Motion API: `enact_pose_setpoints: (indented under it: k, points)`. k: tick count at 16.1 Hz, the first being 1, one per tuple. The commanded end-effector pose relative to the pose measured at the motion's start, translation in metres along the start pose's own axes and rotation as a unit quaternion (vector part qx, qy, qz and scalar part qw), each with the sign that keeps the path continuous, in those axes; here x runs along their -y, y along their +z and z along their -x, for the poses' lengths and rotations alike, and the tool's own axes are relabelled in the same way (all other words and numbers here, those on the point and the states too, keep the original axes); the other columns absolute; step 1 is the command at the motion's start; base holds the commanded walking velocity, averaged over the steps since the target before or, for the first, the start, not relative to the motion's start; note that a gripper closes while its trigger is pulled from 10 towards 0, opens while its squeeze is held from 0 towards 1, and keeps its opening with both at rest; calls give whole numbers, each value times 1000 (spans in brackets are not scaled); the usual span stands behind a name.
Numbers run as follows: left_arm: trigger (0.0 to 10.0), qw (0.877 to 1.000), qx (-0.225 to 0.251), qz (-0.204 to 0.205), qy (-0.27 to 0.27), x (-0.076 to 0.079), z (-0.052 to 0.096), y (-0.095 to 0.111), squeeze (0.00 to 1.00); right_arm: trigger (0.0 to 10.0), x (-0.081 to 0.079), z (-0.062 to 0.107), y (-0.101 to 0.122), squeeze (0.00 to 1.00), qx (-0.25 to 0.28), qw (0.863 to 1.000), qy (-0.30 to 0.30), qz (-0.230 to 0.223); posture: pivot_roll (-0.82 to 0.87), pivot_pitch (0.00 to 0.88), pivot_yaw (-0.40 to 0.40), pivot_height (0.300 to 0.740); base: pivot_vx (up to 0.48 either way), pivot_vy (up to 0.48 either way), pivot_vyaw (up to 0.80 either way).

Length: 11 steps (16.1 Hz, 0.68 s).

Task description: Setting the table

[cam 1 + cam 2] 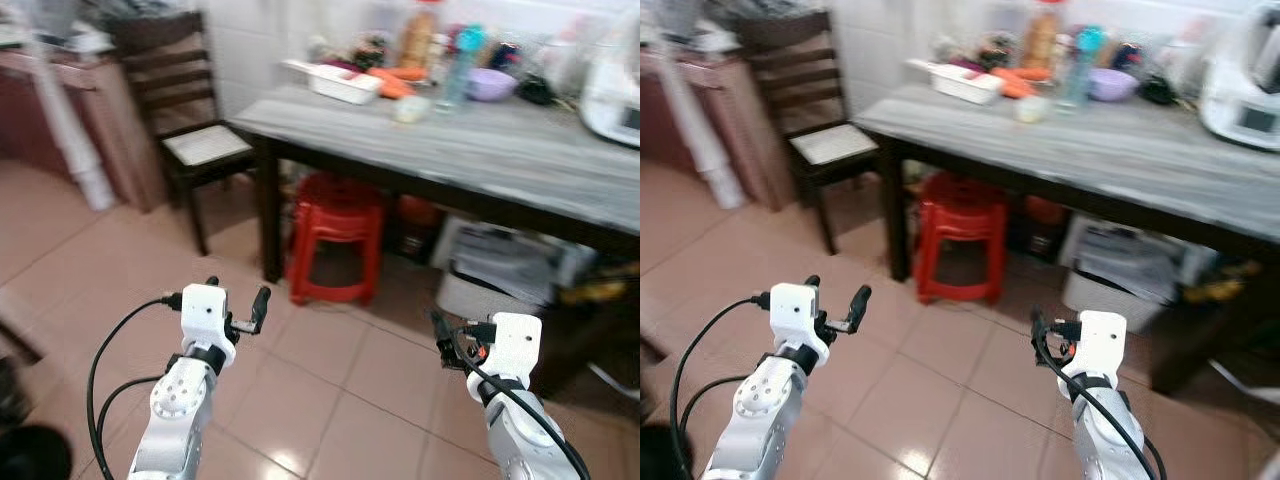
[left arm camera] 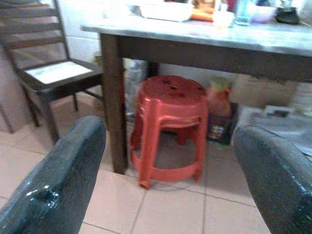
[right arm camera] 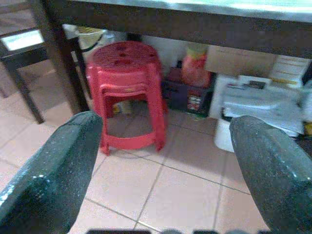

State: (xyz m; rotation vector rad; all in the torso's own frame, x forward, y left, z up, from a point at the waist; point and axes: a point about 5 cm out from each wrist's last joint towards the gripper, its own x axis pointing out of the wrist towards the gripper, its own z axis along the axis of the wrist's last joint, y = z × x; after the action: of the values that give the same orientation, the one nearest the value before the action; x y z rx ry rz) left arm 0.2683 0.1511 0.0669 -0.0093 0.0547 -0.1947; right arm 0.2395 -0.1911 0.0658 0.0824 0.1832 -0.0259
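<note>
A dark-legged table with a grey top (image 1: 480, 150) stands ahead of me. At its far side sit a white tray (image 1: 343, 82), orange carrots (image 1: 395, 82), a small pale cup (image 1: 411, 108), a blue bottle (image 1: 458, 68) and a purple bowl (image 1: 490, 84). Both arms are raised low in front of me over the tiled floor, well short of the table. My left gripper (image 1: 238, 288) is open with nothing between its fingers. My right gripper (image 3: 165, 124) is also open and holds nothing.
Stacked red plastic stools (image 1: 335, 235) stand under the table's left end. A dark wooden chair (image 1: 190, 130) is to the left of the table. Boxes and papers (image 1: 510, 262) fill the space under the table's right part. A white appliance (image 1: 615, 95) sits at the table's right.
</note>
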Motion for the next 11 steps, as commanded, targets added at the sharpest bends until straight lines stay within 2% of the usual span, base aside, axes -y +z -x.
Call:
enact_pose_setpoints:
  k: [1, 4, 6, 9, 11]
  points:
    - [10000, 1000, 4, -6, 0, -1, 1, 2, 0, 10000, 0, 0, 6, 0, 16, 1000, 4, 1, 23, 0, -47, 740, 0, 0, 0]
    - [10000, 1000, 5, -5, -2, -1, -1, 3, 0, 10000, -5, 0, 9, 0, 25, 1000, 17, 6, 21, 0, -45, 740, 0, 0, 0]
    - [10000, 1000, 6, -6, -4, 0, -1, 3, 0, 10000, -2, -1, 10, 0, 22, 999, -9, 26, 21, 0, -44, 740, 0, 0, 0]
    - [10000, 1000, 5, -7, -7, 0, -1, 3, 0, 10000, -1, 0, 9, 0, 28, 999, -15, 22, 15, 0, -37, 740, 0, 0, 0]
    - [10000, 1000, 3, -7, -9, -1, 0, 3, 0, 10000, -1, 3, 7, 0, 25, 1000, -16, 9, 15, 0, -37, 740, 0, -242, 0]
